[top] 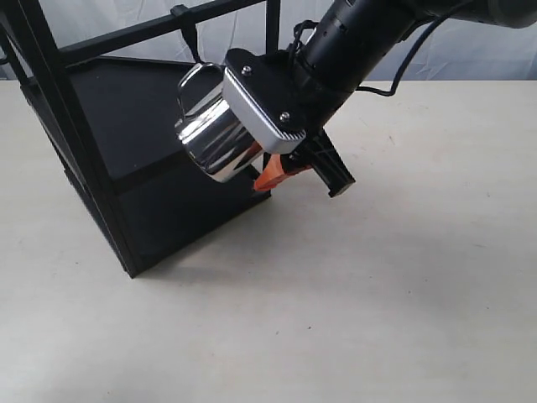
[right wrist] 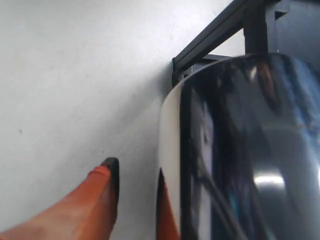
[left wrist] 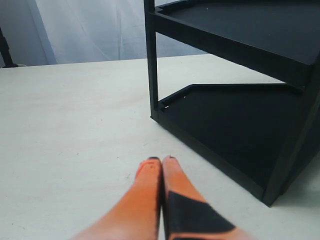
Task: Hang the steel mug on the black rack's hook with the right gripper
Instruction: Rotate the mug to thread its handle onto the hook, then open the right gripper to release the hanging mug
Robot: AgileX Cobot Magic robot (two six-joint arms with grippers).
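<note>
- The black rack [top: 126, 159] fills the left half of the exterior view, its top crossbar slanting up toward the top centre and its two dark trays stacked beneath it on the pale table [top: 403, 285].
- The hook [top: 190, 34] hangs from that crossbar at upper centre, a short dark tab with the mug's handle on it.
- Just below and to the right of the hook, the steel mug [top: 214, 134] is hanging from it, tilted, with its looped handle [top: 191, 82] turned up toward the crossbar and looped over the hook.
- The right gripper [top: 281, 172] reaches in from the upper right and is part open around the mug's wall; the right wrist view shows an orange finger [right wrist: 95, 200] outside the mirrored wall and another tip close against it.
- The left gripper [left wrist: 161, 165] sits low over the table beside the rack's foot, its orange fingers pressed together and holding nothing.
- The step in hand looks like the release of the hung mug. Next, the right gripper probably needs backing away from the hung mug; a misaligned loop could slip off.
</note>
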